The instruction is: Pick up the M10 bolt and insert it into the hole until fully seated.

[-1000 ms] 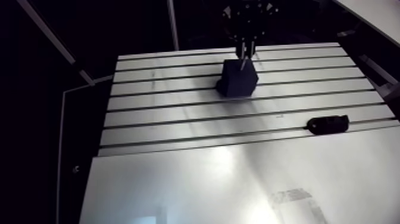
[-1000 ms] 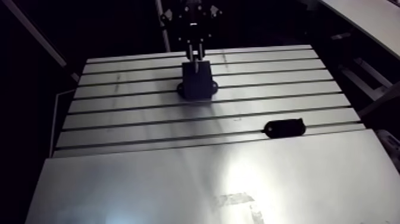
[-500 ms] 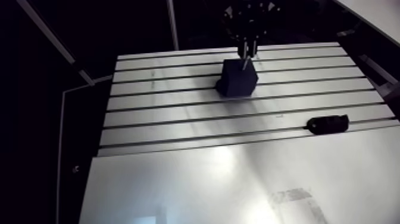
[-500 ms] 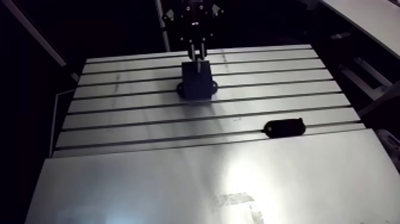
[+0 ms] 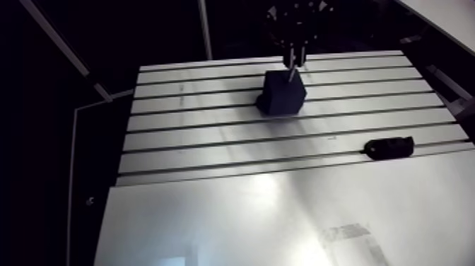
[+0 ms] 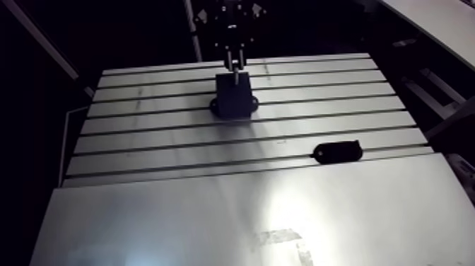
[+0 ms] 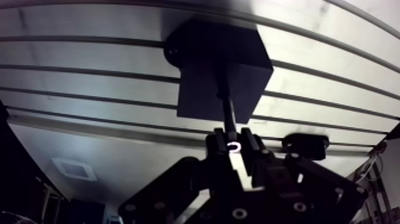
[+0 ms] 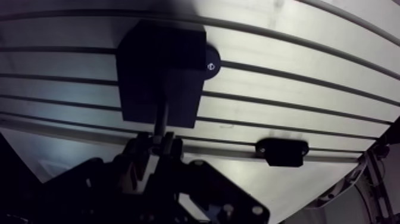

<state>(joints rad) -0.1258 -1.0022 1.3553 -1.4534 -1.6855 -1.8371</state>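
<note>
The claw (image 7: 233, 143) hangs right over a dark block (image 7: 202, 59). Its two black fingers (image 7: 218, 138) are pinched tight on the bolt (image 7: 228, 116). The bolt is a thin, round metal stick. Its top end sits between the fingers and shows a small bright ring. It points straight down, and its far end meets the flat top of the block. How deep it goes in is too dark to tell.

The block looks like a chunky box with flat sides and sharp corners. It is dull and very dark. At its foot a small round tab (image 8: 209, 65) sticks out, with a tiny shiny spot in the middle.

The block stands on the surface (image 5: 212, 141), which is pale grey metal. Long straight grooves run across it, side by side. Closer to the camera lies a smooth, shiny sheet (image 5: 247, 219) with no grooves.

A small black piece (image 5: 389, 146) lies flat on the surface, well apart from the block. It is long, low and rounded at the ends.
</note>
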